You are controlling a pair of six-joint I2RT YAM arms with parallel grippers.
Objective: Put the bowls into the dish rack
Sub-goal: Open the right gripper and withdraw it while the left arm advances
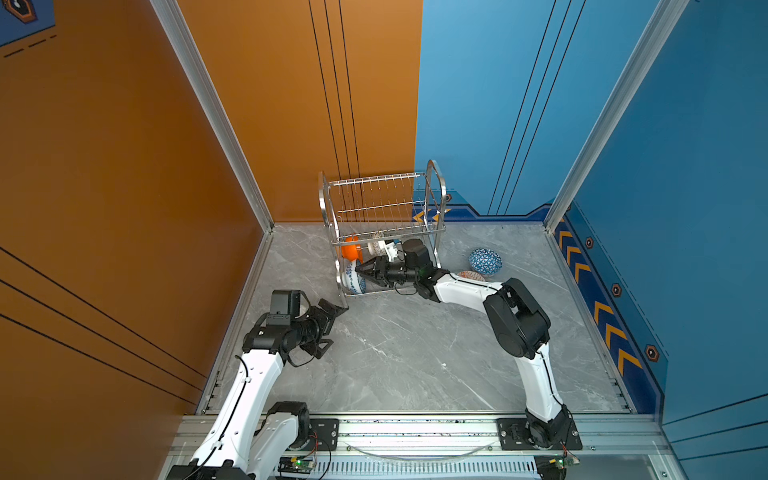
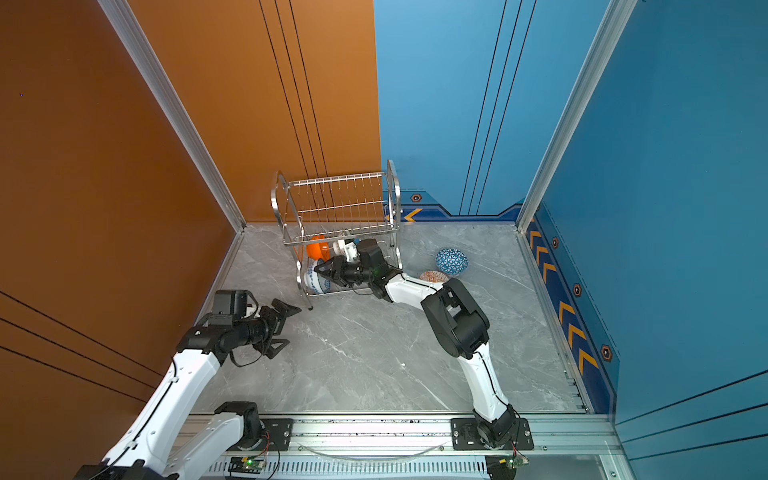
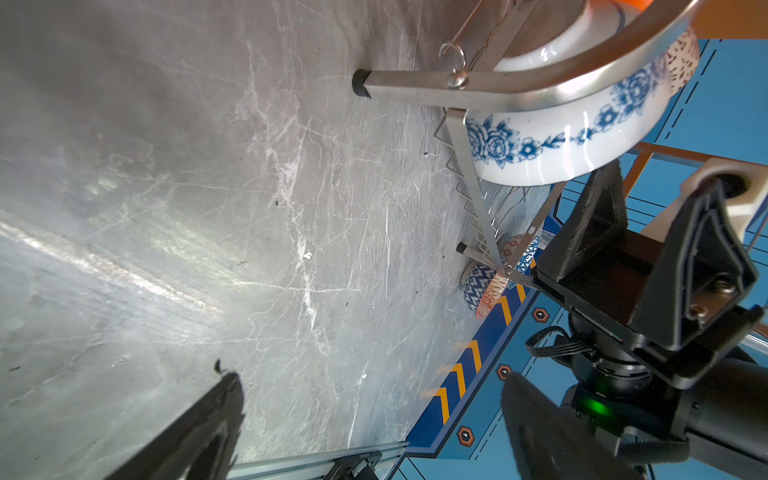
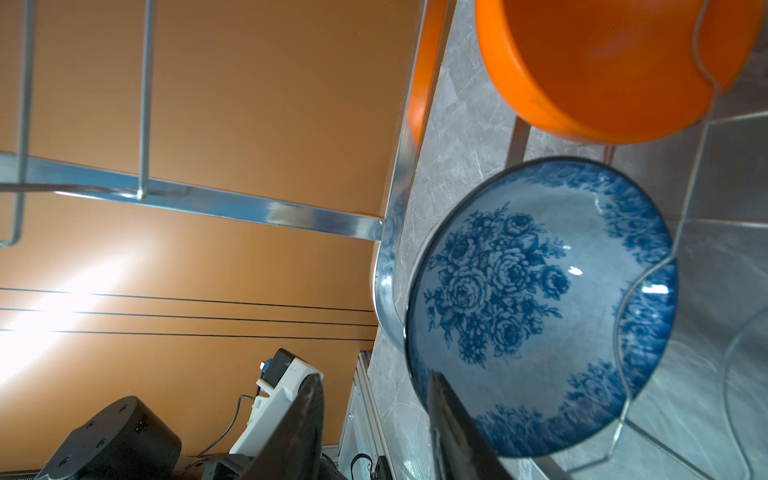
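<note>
Closest is the silver rail [image 1: 415,432] that both arms stand on. Just past it, the left gripper [image 1: 330,328] hangs low over the grey marble table [image 1: 395,353], its jaws as wide as they go and nothing in them. Behind it stands the shiny wire dish rack [image 1: 374,195], two shelves high with round-topped sides. Three bowls are in its bottom shelf. A white floral bowl [image 1: 353,281] with blue roses stands on edge at the near end. A plain orange bowl [image 1: 351,249] is behind it. Next to that is a white bowl with dark marks [image 1: 376,248], maybe a criss-cross, but too small to be sure. The right gripper [image 1: 365,270] reaches into that shelf. Its jaws stand partly apart, one finger inside the floral bowl and one outside, not pinching it. On the table right of the rack lie a blue-and-white triangle bowl [image 1: 485,262] and, just beside it, an orange-and-white bowl [image 1: 471,275] half hidden by the right arm.
</note>
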